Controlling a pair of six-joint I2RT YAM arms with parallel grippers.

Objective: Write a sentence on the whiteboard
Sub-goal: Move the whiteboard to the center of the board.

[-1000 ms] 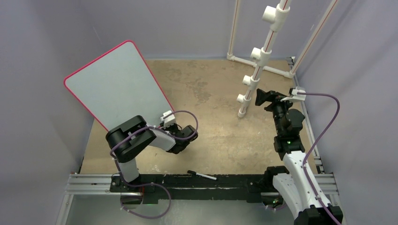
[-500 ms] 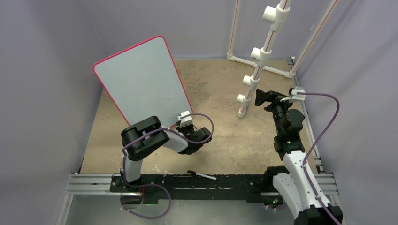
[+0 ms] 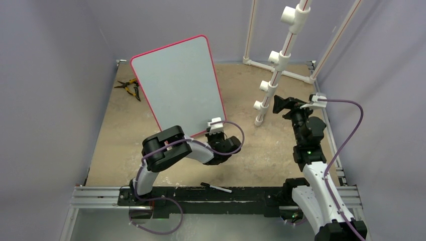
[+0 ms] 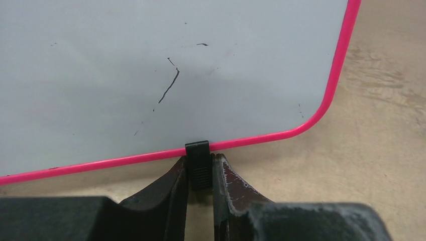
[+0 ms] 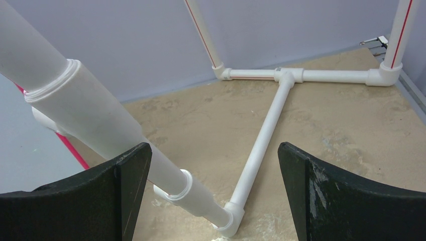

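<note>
The whiteboard (image 3: 178, 83) has a pink rim and stands tilted up over the middle-left of the table. My left gripper (image 3: 214, 133) is shut on the small black foot (image 4: 197, 155) clipped to the board's lower edge, near its rounded corner. In the left wrist view the left gripper (image 4: 200, 163) pinches that foot, and the board (image 4: 125, 75) shows only a few stray black strokes (image 4: 170, 88). No sentence shows on it. My right gripper (image 3: 281, 104) is open and empty beside the white pipe stand; its jaws (image 5: 213, 150) stand wide apart.
A black-capped marker (image 3: 216, 188) lies on the table's near edge between the arm bases. A white PVC pipe stand (image 3: 274, 75) rises at the back right, its pipe (image 5: 85, 105) close to my right gripper. Pliers (image 3: 129, 86) lie at the back left.
My left arm has swung right with the whiteboard in its grip, carrying it from the left side toward the middle. The pliers behind it came into view. The right arm has not moved.
</note>
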